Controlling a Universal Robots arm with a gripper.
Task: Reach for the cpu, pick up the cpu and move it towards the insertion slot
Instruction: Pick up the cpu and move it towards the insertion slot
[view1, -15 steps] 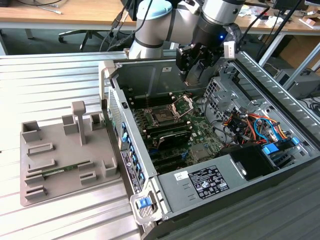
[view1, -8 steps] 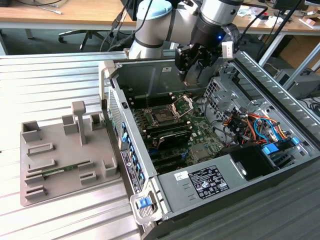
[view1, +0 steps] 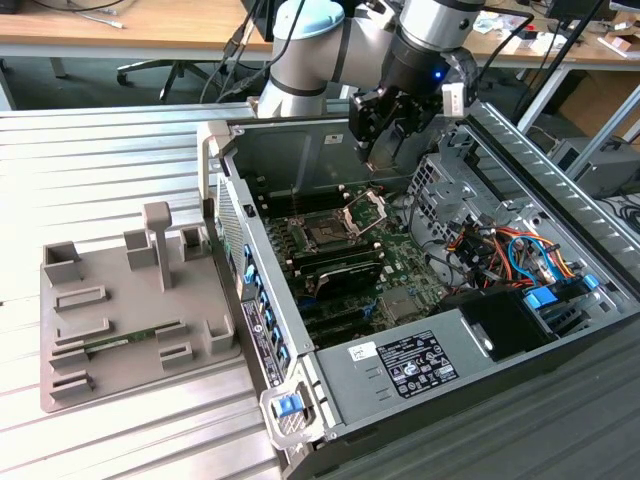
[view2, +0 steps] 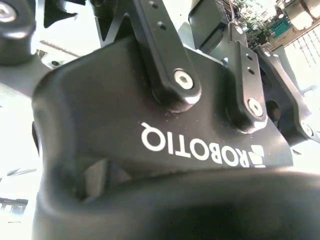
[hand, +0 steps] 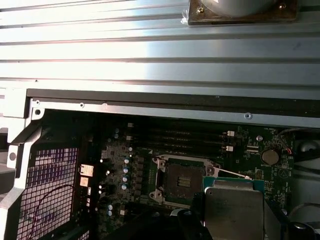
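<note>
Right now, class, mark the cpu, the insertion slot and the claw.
cpu (hand: 234, 206), first wrist view, centre of its silvery top.
insertion slot (hand: 181, 180), first wrist view, dark socket centre.
claw (view1: 388, 150), exterior view, between its fingertips.

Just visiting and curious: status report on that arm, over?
Gripper shut on the cpu over the open case. Cpu not yet in the insertion slot. Slot frame up, nothing seen blocking.

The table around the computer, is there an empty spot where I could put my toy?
Yes. The ribbed metal table is bare beyond the grey tray, at the exterior view's left of the open computer case. Another bare strip lies in front of the tray. Inside the case it is crowded: boards, cables, and the pincer hanging over the socket.
</note>
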